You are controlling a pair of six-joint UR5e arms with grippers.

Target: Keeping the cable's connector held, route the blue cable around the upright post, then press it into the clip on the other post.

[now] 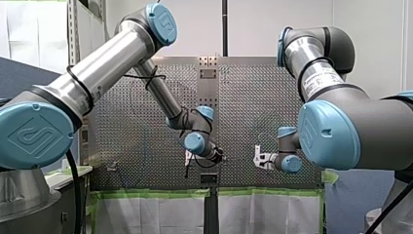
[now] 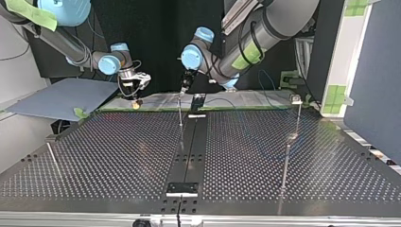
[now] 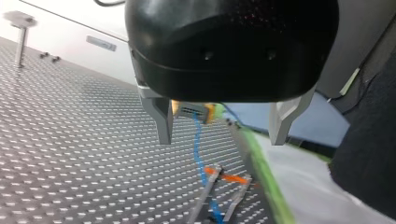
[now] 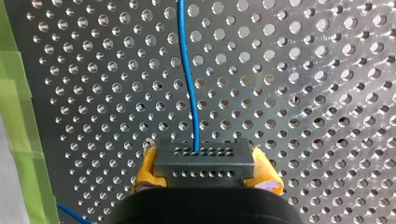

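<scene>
My right gripper is shut on the dark grey connector, which sits between its yellow pads. The blue cable leaves the connector and runs ahead over the perforated plate. In the left wrist view the same connector shows beyond my open left gripper, whose metal fingers hold nothing. From it the cable drops to a thin post with an orange piece. In the top view my left gripper hangs over a thin upright post, and my right gripper is further left.
A taller post with a clip on top stands at the top view's right, and a short one at its left. Green tape edges the perforated table. A blue-grey board lies beyond the table's corner.
</scene>
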